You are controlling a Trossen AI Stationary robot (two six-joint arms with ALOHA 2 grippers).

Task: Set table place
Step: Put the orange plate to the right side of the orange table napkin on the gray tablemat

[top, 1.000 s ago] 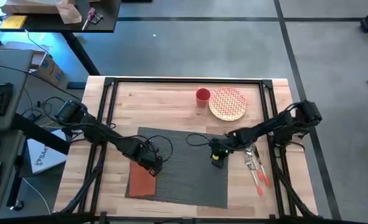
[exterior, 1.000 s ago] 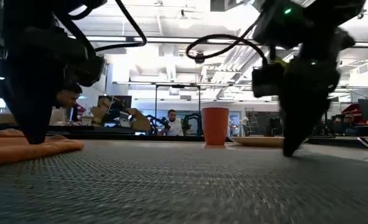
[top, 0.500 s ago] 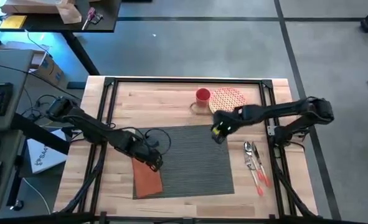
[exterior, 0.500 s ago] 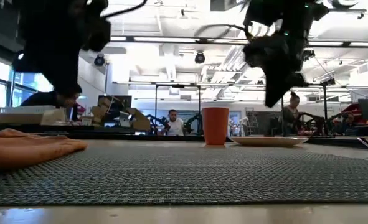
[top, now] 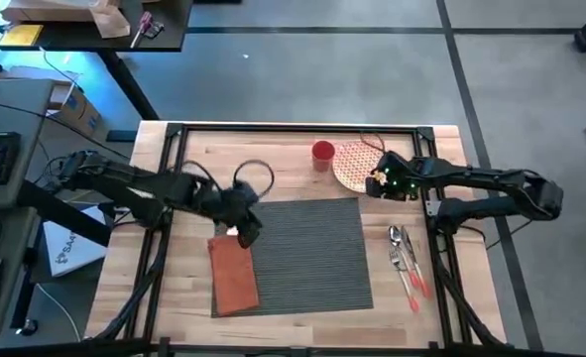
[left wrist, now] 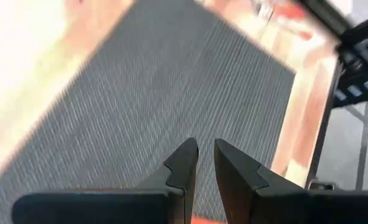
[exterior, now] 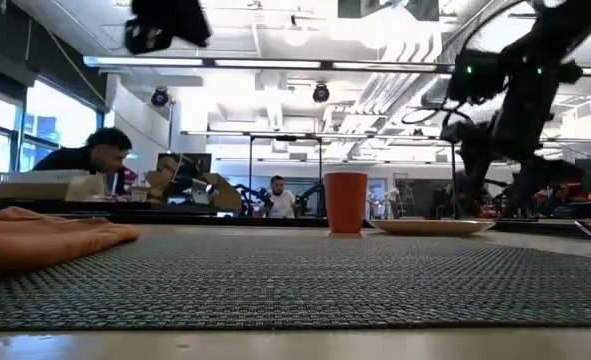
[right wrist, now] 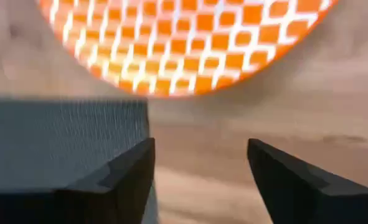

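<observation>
Grey ribbed placemat [top: 302,255] lies flat in the middle of the table [top: 273,159], with an orange napkin [top: 234,275] on its left end, partly overhanging the mat's left edge. Left gripper [top: 245,226] hangs over the mat's far-left corner; its wrist view shows the fingers [left wrist: 185,163] nearly together with nothing between them. Right gripper [top: 375,184] sits at the near edge of the checkered plate [top: 358,159], off the mat's far-right corner, jaws wide apart and empty. Red cup [top: 322,152] stands just left of the plate. Cutlery [top: 408,260] lies right of the mat, too small to sort out. Low view cuts off most of both arms.
</observation>
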